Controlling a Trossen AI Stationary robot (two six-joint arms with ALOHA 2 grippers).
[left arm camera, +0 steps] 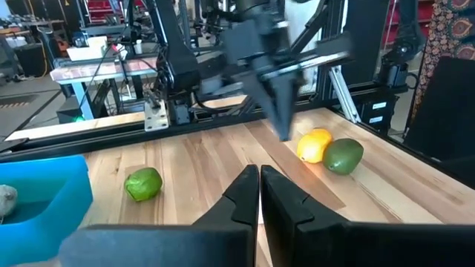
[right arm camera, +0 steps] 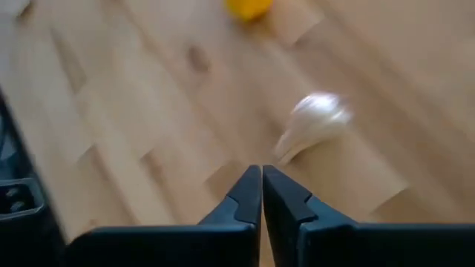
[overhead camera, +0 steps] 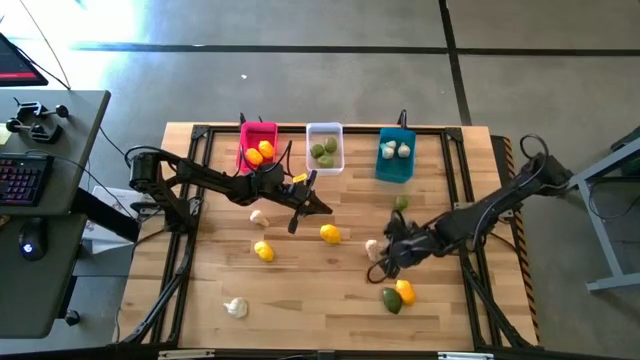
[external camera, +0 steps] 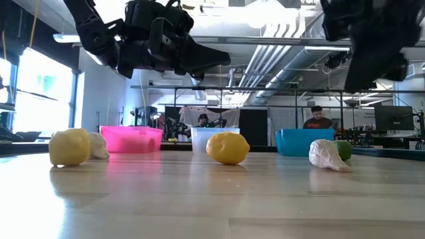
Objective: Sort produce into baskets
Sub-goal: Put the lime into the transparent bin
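Risk: garlic knocked away, nothing gripped.
Right hand [right arm camera: 261, 194] is pressed together, empty, above garlic [right arm camera: 312, 122] loose on counter [overhead camera: 300, 290]; left hand [left arm camera: 260, 196] likewise closed, empty, near pink basket [overhead camera: 258, 133].

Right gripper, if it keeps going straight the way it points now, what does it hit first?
Most likely the off-white garlic piece just ahead of the shut right gripper, though slightly off to one side. Depth is unclear, so it could meet bare table first.

Bright overhead light w/ window glare far left in low view; pale wooden tabletop [external camera: 212, 199] shiny; off-white knobbly garlic piece [right arm camera: 315, 119] motion-blurred, arms too.
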